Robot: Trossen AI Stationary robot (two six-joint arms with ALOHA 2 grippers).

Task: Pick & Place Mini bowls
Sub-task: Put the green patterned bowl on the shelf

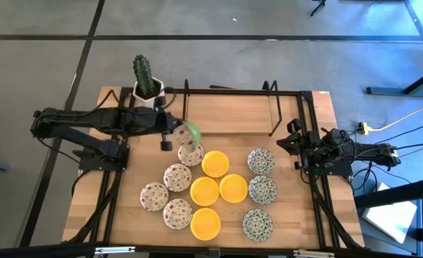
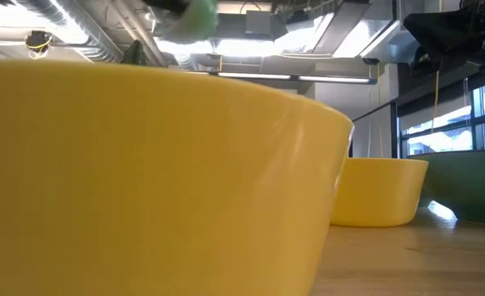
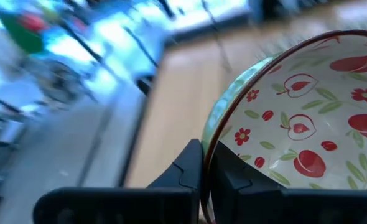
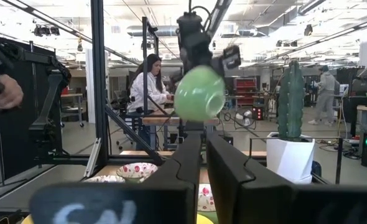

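Wooden table [image 1: 290, 215]: left end effector [image 3: 205, 163] pinching floral bowl [image 3: 308, 118].

held bowl [image 1: 191, 132]: lifted above the table [image 1: 297, 222], pinched at its rim by the left gripper [image 1: 174, 135], left of centre
bowls on table [image 1: 205, 190]: 11 clustered in the near half, in 3 loose columns
left column: 4 bowls, toward the left edge
middle column: 4 bowls
right column: 3 bowls
cactus pot [image 1: 148, 94]: far left corner
right gripper [image 1: 295, 143]: right edge, fingers closed together, apart from the bowls
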